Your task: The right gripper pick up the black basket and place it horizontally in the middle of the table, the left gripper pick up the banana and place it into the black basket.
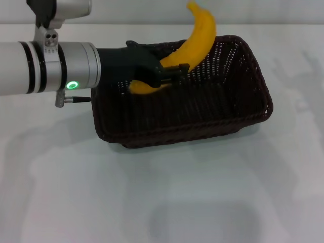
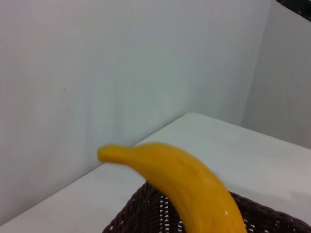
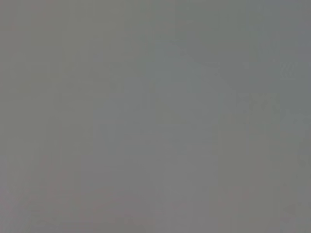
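No readable writing or brand marks anywhere, just a green indicator ring (image 1: 73, 85) glowing on the left arm's silver wrist.

Nearest to the robot: bare white table (image 1: 167, 197). Past that, the black basket (image 1: 202, 109), lying lengthwise across the middle of the table, slightly skewed.

Over the basket's left half: the left gripper (image 1: 169, 72), reaching in from the left, clamped tight on the banana (image 1: 195, 43) near its lower end. Banana held up off the basket floor, tilted, its long upper part arcing up and away past the far rim.

Left wrist view gets what the head view doesn't: banana close up, a strip of woven rim below it, plus the table's far edge and pale walls behind.

Right wrist view: flat grey, nothing to make out. Right gripper not seen in any view.
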### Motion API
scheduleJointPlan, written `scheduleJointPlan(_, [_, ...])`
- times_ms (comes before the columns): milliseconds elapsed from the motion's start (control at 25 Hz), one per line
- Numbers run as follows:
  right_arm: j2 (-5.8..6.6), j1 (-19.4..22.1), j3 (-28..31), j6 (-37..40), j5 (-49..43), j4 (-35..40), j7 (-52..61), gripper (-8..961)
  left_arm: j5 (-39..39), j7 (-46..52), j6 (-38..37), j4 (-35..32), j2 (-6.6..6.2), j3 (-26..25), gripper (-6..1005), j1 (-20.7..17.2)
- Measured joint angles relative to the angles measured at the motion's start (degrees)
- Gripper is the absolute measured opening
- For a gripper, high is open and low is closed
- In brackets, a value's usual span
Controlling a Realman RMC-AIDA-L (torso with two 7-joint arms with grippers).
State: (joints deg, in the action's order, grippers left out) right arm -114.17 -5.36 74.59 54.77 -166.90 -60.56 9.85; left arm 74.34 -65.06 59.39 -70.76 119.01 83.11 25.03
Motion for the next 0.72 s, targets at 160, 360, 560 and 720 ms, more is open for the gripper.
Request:
scheduleJointPlan(160, [0.0, 0.0, 0.0, 0.0, 0.0, 0.0, 0.0, 790, 1.0, 0.5, -0.6, 0.9, 0.0, -0.9, 495, 0.0])
scheduleJointPlan(360, [0.0, 0.1, 0.0, -0.1, 0.0, 0.0, 0.0, 791, 1.0, 0.5, -0.6, 1.3, -0.02, -1.8, 588, 0.2])
scheduleJointPlan(560, [0.0, 0.1, 0.0, -0.1, 0.0, 0.0, 0.0, 726, 1.3, -1.1, -3.8, 1.4, -0.01, -3.2, 778, -0.7])
scheduleJointPlan(720, [0.0, 0.2, 0.3, -0.1, -0.1, 0.2, 0.0, 727, 6.9, -7.7, -10.9, 1.0, 0.09, -5.0, 893, -3.6])
